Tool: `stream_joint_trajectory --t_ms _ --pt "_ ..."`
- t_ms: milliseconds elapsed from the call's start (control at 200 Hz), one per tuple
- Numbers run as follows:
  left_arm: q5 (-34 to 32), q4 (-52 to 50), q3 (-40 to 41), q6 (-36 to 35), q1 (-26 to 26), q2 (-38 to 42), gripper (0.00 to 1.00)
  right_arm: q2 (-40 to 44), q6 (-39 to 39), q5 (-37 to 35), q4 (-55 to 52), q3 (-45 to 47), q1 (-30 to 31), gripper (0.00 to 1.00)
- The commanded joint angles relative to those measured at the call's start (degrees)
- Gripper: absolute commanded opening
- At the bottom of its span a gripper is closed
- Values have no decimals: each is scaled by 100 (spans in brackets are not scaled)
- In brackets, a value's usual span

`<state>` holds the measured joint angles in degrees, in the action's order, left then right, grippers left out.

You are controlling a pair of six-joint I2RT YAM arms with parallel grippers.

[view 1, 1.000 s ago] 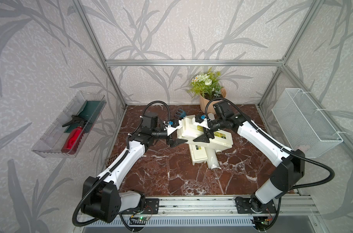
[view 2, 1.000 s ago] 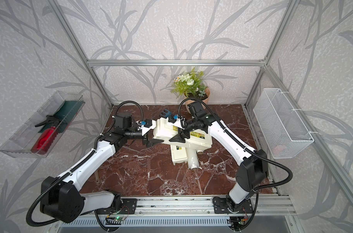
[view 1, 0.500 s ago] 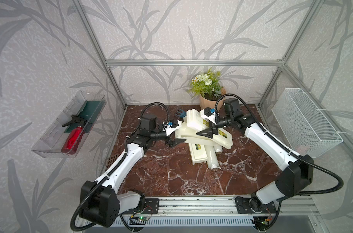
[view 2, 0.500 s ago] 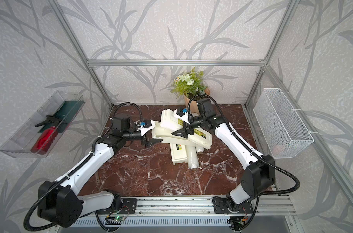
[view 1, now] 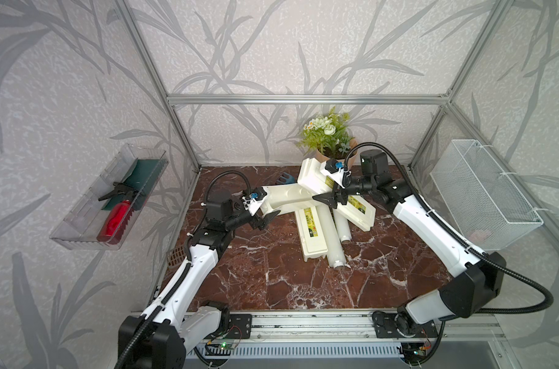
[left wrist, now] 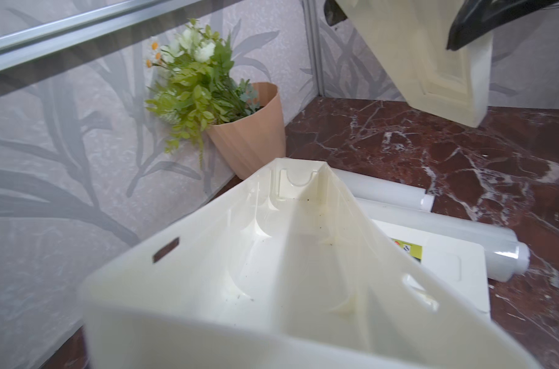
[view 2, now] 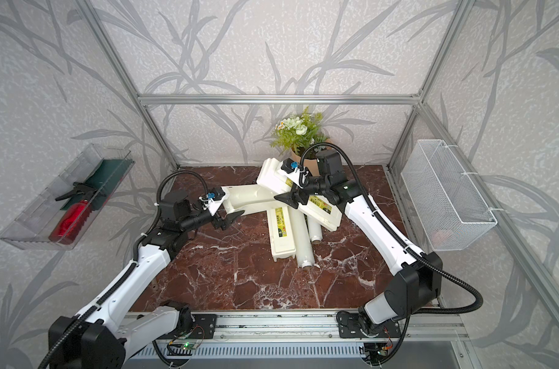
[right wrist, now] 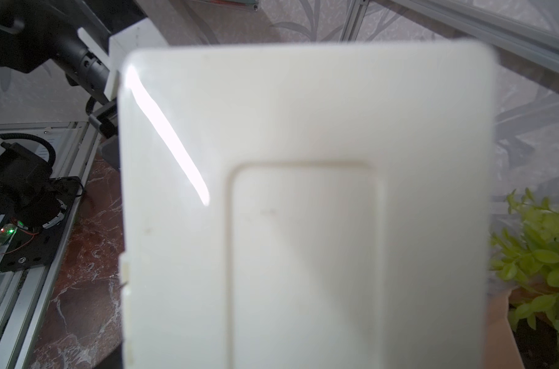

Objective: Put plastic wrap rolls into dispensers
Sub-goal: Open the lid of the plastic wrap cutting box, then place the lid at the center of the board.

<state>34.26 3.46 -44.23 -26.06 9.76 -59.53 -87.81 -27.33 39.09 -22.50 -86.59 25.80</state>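
Observation:
One dispenser is held above the table in two parts. My left gripper (view 1: 265,207) is shut on the left end of its open cream base (view 1: 287,198). In the left wrist view the base trough (left wrist: 271,255) is empty. My right gripper (view 1: 331,185) is shut on the lid (view 1: 351,204), which has a yellow-green label and is tilted up across the base's right end. I cannot tell whether lid and base are still joined. A second dispenser (view 1: 310,236) lies closed on the table. Two plastic wrap rolls (view 1: 331,236) (view 1: 342,223) lie beside it, partly under the lid.
A potted plant (view 1: 329,140) stands at the back, close behind the right gripper. A white wire basket (view 1: 482,198) hangs on the right wall. A clear tray (view 1: 80,220) with a red spray bottle hangs on the left wall. A small blue object (view 1: 286,177) lies behind the base.
The two arms have drawn apart. The left one pulled the base leftward. The right one swung the lid up and toward the back right, so the box that was held together now stands open.

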Motion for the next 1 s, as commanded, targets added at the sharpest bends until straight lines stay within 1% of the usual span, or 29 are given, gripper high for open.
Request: stream_joint_trajectory --t_ms 0,105,225,290,330,385,420,475,515,605,705,730,815,880,965,1000 --pt "-1887 644 318 370 -26 267 34 -312 584 -533 -104 -496 128 64" --pt "-2929 1149 714 723 -9 414 34 -590 691 -767 -352 -789 324 64" --pt "-3483 1638 1034 1013 -9 409 34 -684 659 -782 -239 -754 562 64" --pt "-3900 1979 1179 1205 -18 416 35 -777 740 -897 -348 -833 761 64" --pt "-4040 2106 1228 1260 -18 445 36 -869 801 -970 -493 -945 902 64" --pt "-4145 2380 1291 1413 -19 440 38 -964 921 -1072 -593 -1035 1091 64" --pt "-4062 2489 1254 1441 -31 362 38 -966 1115 -1128 -527 -1014 1174 64" --pt "-3836 2218 968 1366 -18 145 37 -1182 1465 -1125 -402 -994 1190 64" --pt "-3814 2065 776 1315 4 -17 37 -1255 1669 -1231 -351 -983 1190 64" --pt "-4056 2469 771 1446 0 -158 37 -1375 1832 -1386 -465 -1013 1190 63" --pt "-4187 2217 610 1382 10 -48 36 -1415 1979 -1406 -684 -1057 1245 63" --pt "-4283 2210 625 1354 21 -8 36 -1420 2038 -1463 -740 -1077 1296 63" --pt "-5077 2117 643 1340 9 140 37 -1430 2045 -1569 -940 -1088 1517 63" --pt "-5466 1765 612 1236 8 303 36 -1427 2138 -1645 -1013 -1060 1656 63" --pt "-5209 1404 650 1174 9 656 36 -1408 2351 -1863 -1013 -923 1674 63" --pt "-4784 1284 657 1162 23 805 36 -1384 2304 -1971 -1011 -860 1649 63"
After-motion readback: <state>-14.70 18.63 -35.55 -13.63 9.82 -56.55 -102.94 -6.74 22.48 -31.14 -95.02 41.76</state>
